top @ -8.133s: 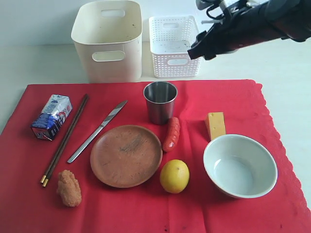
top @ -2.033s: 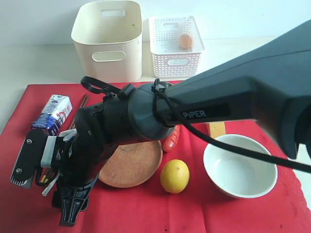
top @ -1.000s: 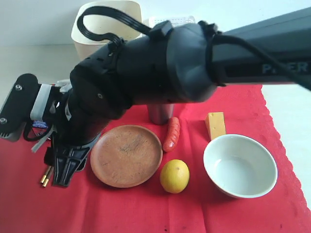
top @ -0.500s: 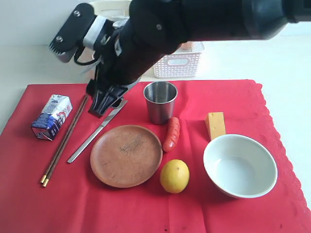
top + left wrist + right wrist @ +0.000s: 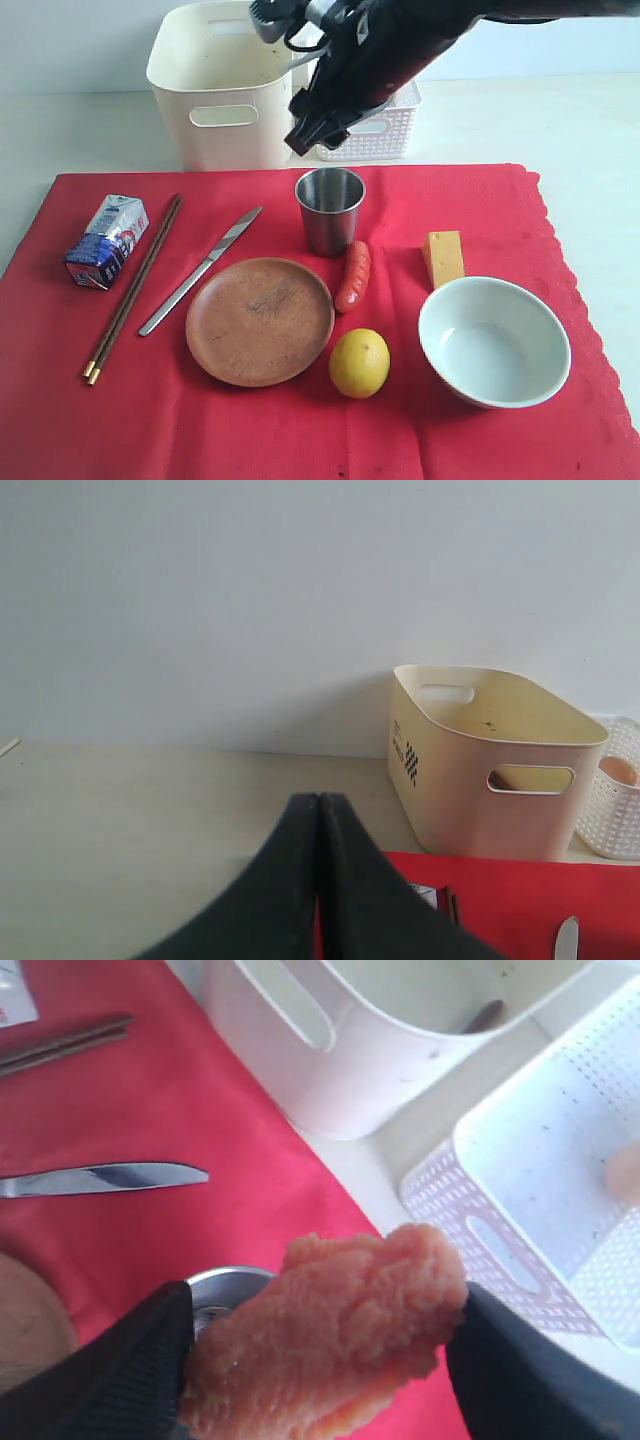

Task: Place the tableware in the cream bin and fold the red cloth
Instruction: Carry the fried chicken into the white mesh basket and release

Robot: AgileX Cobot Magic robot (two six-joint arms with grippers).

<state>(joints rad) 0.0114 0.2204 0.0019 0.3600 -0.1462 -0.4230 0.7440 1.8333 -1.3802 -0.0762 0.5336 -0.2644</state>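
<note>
On the red cloth [image 5: 300,440] lie the steel cup [image 5: 330,208], brown plate [image 5: 260,320], pale bowl [image 5: 494,340], knife [image 5: 200,270] and chopsticks [image 5: 133,288]. The cream bin [image 5: 222,85] stands behind the cloth. My right gripper [image 5: 305,132] hangs above the cloth's far edge, between the cup and the bin. Its jaws are shut on a fried orange nugget [image 5: 330,1345], with the cup's rim [image 5: 225,1282] just below it. My left gripper [image 5: 318,802] is shut and empty, off to the left of the bin [image 5: 480,770], and does not show in the exterior view.
A white lattice basket [image 5: 375,130] with an egg [image 5: 618,770] in it stands right of the bin. A milk carton [image 5: 106,240], sausage [image 5: 353,276], lemon [image 5: 360,362] and cheese wedge [image 5: 444,257] also lie on the cloth.
My right arm has swung from the cloth's near left corner up and to the right, carrying the nugget off the cloth toward the containers.
</note>
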